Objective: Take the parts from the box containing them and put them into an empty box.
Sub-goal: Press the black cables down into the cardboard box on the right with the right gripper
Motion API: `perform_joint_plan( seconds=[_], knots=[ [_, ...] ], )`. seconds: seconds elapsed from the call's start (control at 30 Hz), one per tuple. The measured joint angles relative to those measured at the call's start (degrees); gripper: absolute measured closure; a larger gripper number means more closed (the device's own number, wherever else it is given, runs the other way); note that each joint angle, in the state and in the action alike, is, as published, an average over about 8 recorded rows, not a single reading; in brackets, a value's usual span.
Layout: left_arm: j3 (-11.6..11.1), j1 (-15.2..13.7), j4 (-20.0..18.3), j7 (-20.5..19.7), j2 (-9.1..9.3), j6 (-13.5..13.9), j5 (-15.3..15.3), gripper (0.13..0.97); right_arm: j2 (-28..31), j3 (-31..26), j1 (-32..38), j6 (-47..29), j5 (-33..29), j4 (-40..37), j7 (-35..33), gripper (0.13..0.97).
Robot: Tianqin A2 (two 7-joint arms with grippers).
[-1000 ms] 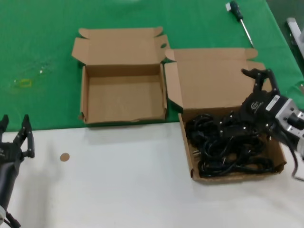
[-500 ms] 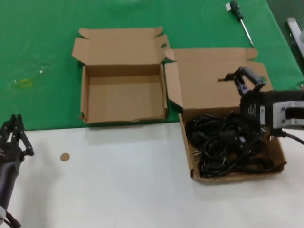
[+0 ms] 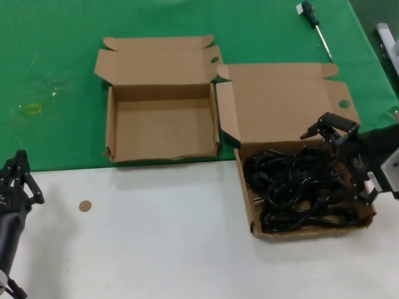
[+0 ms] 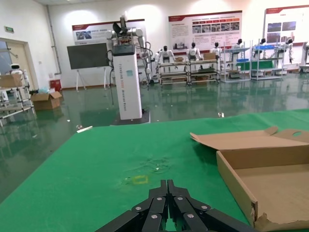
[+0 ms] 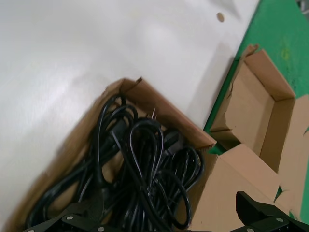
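Observation:
The box holding the parts (image 3: 244,180) stands at the right, its tall lid panel open behind it. It is full of tangled black cables (image 3: 299,187), which also show in the right wrist view (image 5: 145,164). The empty box (image 3: 162,128) stands open to its left and also shows in the left wrist view (image 4: 270,179). My right gripper (image 3: 343,159) is open wide, low over the cables at the box's right side, holding nothing; in the right wrist view (image 5: 166,217) its fingers straddle the cable pile. My left gripper (image 3: 19,180) is shut and empty at the table's near left, and also shows in the left wrist view (image 4: 168,186).
A screwdriver (image 3: 315,25) lies on the green cloth at the far right. A grey object (image 3: 388,37) sits at the right edge. A small brown round spot (image 3: 85,205) lies on the white surface near my left gripper. A yellow mark (image 3: 31,109) is on the cloth at left.
My right gripper has swung from over the lid panel down to the cables at the box's right side. My left gripper's fingers have closed.

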Motion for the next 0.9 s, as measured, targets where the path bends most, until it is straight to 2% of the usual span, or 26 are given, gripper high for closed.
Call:
perform_joint_plan(
  seconds=[0.23, 0.57, 0.9],
  knots=[
    [0.0, 0.0, 0.0, 0.0, 0.00, 0.0, 0.0, 0.945, -2.9, 0.4, 0.8, -0.4, -1.7, -3.4, -6.2, 0.134],
    [0.0, 0.0, 0.0, 0.0, 0.00, 0.0, 0.0, 0.945, -5.0, 1.2, -1.2, 0.3, -2.2, -5.5, -10.1, 0.148],
    [0.0, 0.0, 0.0, 0.0, 0.00, 0.0, 0.0, 0.945, -6.0, 2.0, -0.7, 1.8, -3.6, -8.1, -13.5, 0.256]
  ],
)
